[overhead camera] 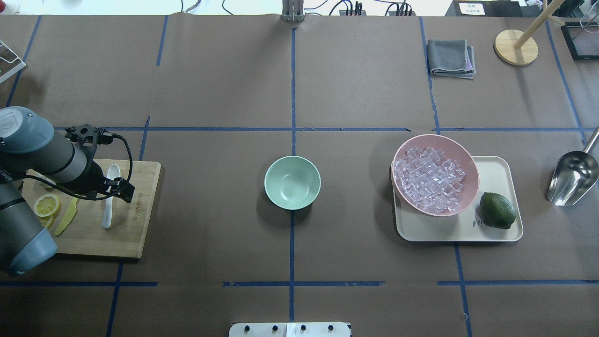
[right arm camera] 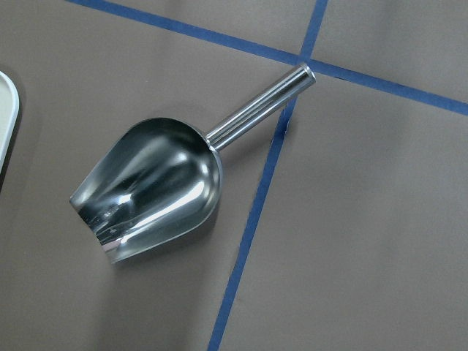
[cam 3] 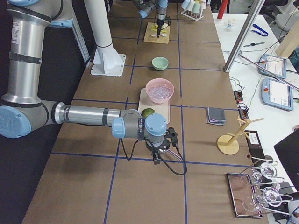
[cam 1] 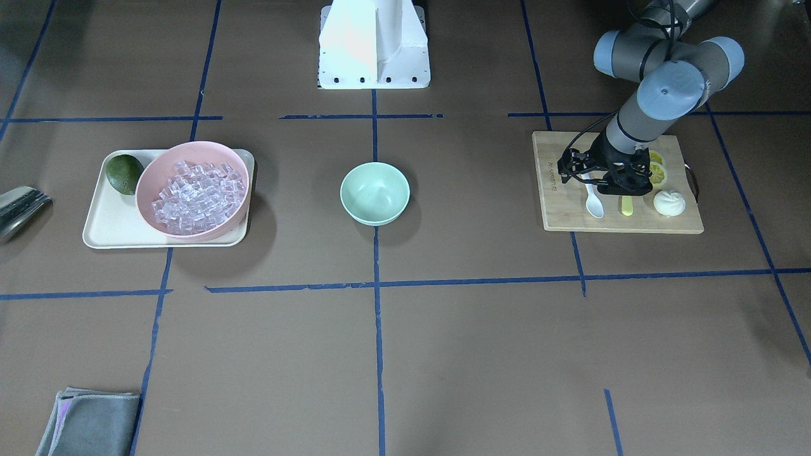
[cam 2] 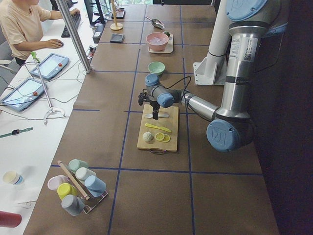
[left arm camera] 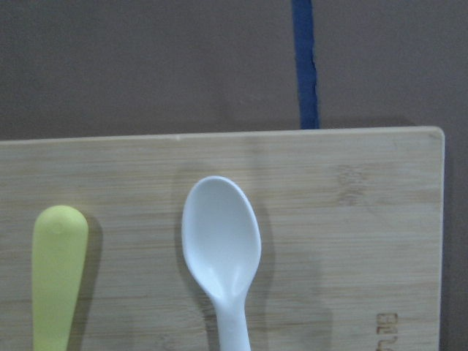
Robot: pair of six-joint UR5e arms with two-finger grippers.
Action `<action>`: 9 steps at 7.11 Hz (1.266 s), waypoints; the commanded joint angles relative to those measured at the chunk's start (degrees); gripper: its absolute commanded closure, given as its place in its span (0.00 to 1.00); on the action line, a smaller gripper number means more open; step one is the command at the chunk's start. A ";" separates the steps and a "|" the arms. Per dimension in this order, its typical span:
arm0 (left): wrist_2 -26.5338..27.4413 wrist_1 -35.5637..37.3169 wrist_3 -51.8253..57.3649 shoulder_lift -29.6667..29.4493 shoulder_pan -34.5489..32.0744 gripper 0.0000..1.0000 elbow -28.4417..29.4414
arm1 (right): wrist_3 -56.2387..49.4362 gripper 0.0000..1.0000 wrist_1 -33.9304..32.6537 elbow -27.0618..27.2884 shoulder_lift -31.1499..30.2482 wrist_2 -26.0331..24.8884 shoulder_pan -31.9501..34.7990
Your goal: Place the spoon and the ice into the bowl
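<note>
The white spoon (cam 1: pixel 593 201) lies flat on the wooden cutting board (overhead camera: pixel 121 234), and its scoop shows in the left wrist view (left arm camera: pixel 221 241). My left gripper (overhead camera: pixel 111 189) hovers low over the spoon's handle and looks open, with a finger on each side. The mint-green bowl (overhead camera: pixel 292 182) stands empty at the table's middle. The ice (overhead camera: pixel 428 180) is piled in the pink bowl (overhead camera: pixel 440 136). My right gripper (cam 3: pixel 161 148) shows only in the exterior right view, above the metal scoop (right arm camera: pixel 153 190). It is open.
The pink bowl and a lime (overhead camera: pixel 497 210) sit on a cream tray (overhead camera: pixel 496 168). A yellow knife (overhead camera: pixel 68 216), lemon slices (overhead camera: pixel 47 205) and a white bun (cam 1: pixel 669 203) share the board. A grey cloth (overhead camera: pixel 450 57) and wooden stand (overhead camera: pixel 516 47) are at the far right.
</note>
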 commanded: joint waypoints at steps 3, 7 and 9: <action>-0.41 0.33 -0.39 0.43 0.35 0.94 -0.05 | 0.09 0.01 0.05 0.14 0.00 0.05 0.07; -0.23 0.24 -0.47 0.17 0.26 1.00 0.04 | 0.00 0.01 0.05 -0.03 0.00 0.05 -0.02; -0.23 -0.11 -0.47 0.08 0.35 1.00 0.04 | 0.09 0.01 0.75 -0.38 0.00 0.05 -0.02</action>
